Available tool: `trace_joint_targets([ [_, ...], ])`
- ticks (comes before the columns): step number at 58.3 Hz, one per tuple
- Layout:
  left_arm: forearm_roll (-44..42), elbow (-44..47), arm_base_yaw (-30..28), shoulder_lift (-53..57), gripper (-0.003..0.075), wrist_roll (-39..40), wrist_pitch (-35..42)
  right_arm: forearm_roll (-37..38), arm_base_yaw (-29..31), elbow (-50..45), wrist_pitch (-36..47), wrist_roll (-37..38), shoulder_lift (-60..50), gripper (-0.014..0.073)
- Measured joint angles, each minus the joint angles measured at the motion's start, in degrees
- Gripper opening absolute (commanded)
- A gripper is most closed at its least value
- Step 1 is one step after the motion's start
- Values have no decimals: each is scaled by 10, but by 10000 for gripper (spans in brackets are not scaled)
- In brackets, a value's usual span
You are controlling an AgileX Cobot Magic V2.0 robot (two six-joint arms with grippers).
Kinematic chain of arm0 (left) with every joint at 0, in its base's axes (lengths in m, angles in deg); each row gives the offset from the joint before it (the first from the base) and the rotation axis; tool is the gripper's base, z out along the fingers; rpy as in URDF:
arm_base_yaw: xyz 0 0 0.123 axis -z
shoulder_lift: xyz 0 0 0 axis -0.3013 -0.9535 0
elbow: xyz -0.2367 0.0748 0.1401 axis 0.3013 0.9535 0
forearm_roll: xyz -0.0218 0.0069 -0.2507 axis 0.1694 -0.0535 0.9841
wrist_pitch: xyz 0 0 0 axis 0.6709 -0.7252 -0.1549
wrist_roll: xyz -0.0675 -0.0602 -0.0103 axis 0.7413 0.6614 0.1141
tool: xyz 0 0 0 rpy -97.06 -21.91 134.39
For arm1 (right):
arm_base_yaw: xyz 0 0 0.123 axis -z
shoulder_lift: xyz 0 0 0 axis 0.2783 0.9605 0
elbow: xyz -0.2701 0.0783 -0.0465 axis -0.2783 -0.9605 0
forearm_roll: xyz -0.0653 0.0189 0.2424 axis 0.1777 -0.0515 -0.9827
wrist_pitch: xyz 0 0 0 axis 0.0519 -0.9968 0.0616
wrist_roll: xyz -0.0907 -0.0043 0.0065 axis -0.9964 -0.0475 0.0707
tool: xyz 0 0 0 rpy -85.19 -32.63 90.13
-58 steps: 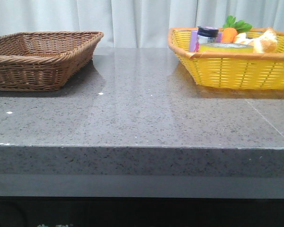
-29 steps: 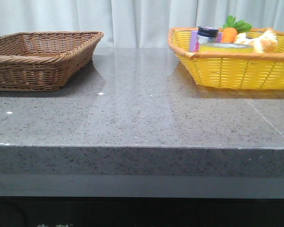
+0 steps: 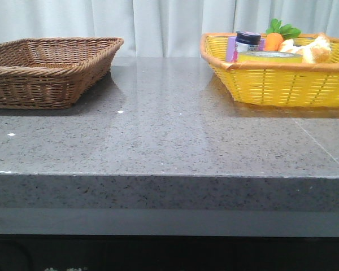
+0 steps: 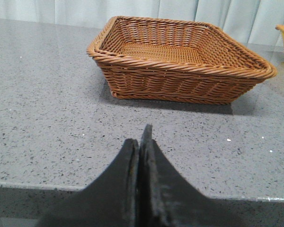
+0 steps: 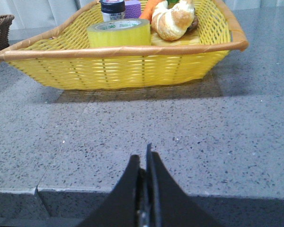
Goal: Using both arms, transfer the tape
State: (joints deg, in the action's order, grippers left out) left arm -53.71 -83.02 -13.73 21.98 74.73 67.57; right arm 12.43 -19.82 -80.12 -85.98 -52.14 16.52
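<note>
The tape [image 3: 269, 57], a wide yellow roll with a white core and green lettering, lies flat in the yellow basket [image 3: 282, 84] at the back right. It also shows in the right wrist view [image 5: 119, 32], near the basket's front wall. My right gripper [image 5: 144, 158] is shut and empty, low over the table's front edge, well short of the yellow basket [image 5: 123, 66]. My left gripper [image 4: 141, 137] is shut and empty near the front edge, facing the brown basket [image 4: 180, 75]. Neither gripper shows in the front view.
The brown wicker basket [image 3: 45, 70] stands at the back left with nothing showing inside. The yellow basket also holds a dark-lidded jar [image 3: 247, 42], a purple block [image 3: 231, 49], a toy carrot [image 3: 274, 40] and a bread roll [image 5: 173, 21]. A curtain hangs behind.
</note>
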Motion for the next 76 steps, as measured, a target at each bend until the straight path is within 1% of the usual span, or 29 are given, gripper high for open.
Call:
trace_joint_targets([
  [32,0,0,0,0,-20,0,1,0,0,0,0,0,0,-90],
  [42,0,0,0,0,-20,0,55,-1,0,3,11,0,0,-88],
  [46,0,-4,0,0,-20,0,62,-1,0,15,11,0,0,-88],
  [54,0,-61,0,0,-20,0,38,-1,0,77,11,-1,0,-88],
  [61,0,-149,0,-35,-20,0,-10,-1,0,156,-4,-1,21,-88],
  [67,0,-221,-1,-108,-20,0,-50,-1,0,228,-27,-1,77,-88],
  [76,0,-285,-1,-228,-20,0,-73,-1,0,318,-68,-1,186,-88],
])
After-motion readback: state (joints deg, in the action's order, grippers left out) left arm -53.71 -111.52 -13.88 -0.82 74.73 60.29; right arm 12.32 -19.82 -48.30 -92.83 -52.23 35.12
